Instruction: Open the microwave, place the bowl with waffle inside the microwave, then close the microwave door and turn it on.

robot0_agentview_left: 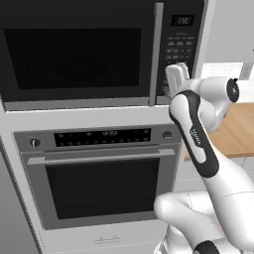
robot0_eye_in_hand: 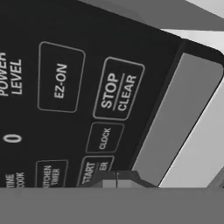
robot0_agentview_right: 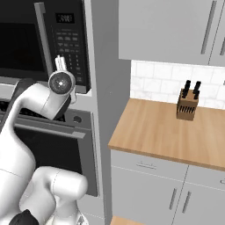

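Hand view shows my end effector [robot0_eye_in_hand: 116, 180] with its fingers pressed together, holding nothing, the tips right at the START key [robot0_eye_in_hand: 89, 171] of the keypad panel [robot0_agentview_left: 177, 47]. Just past them I read CLOCK, STOP CLEAR and EZ-ON. From the left base view, the microwave door [robot0_agentview_left: 74, 54] is closed, its vertical grey handle [robot0_agentview_left: 156, 54] beside the panel. Below the microwave [robot0_agentview_right: 48, 44] stands the silver oven [robot0_agentview_left: 99, 173]. Far right, a knife block [robot0_agentview_right: 187, 105] stands on the bench [robot0_agentview_right: 162, 132].
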Controlling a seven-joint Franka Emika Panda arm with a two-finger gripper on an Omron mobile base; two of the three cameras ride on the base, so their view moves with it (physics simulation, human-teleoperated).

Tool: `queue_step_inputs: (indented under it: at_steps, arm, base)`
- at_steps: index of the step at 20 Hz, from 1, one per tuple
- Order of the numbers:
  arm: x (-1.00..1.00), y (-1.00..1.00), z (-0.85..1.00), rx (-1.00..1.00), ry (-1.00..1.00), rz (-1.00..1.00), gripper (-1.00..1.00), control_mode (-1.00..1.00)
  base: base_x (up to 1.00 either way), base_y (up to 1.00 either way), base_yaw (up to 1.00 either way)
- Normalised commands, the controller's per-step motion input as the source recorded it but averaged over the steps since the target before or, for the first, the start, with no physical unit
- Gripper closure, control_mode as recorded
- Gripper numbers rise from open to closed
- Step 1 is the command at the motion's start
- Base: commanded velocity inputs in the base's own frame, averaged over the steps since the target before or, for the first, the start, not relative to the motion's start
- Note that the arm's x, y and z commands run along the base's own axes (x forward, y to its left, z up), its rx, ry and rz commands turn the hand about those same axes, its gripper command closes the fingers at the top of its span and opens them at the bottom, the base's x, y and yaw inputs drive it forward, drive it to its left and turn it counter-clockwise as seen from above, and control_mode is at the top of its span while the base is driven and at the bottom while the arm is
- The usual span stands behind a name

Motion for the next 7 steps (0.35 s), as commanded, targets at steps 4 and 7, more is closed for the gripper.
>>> queue_step_inputs:
  at_steps: [4, 7]
  arm:
    - [1.00, 0.61, -0.93, -0.01, -0.54, 0.06, 1.00, -1.00]
    - [1.00, 0.69, -1.00, -0.01, -0.72, 0.06, 1.00, -1.00]
  base:
    - [0.00, 0.00, 0.00]
    - [0.00, 0.00, 0.00]
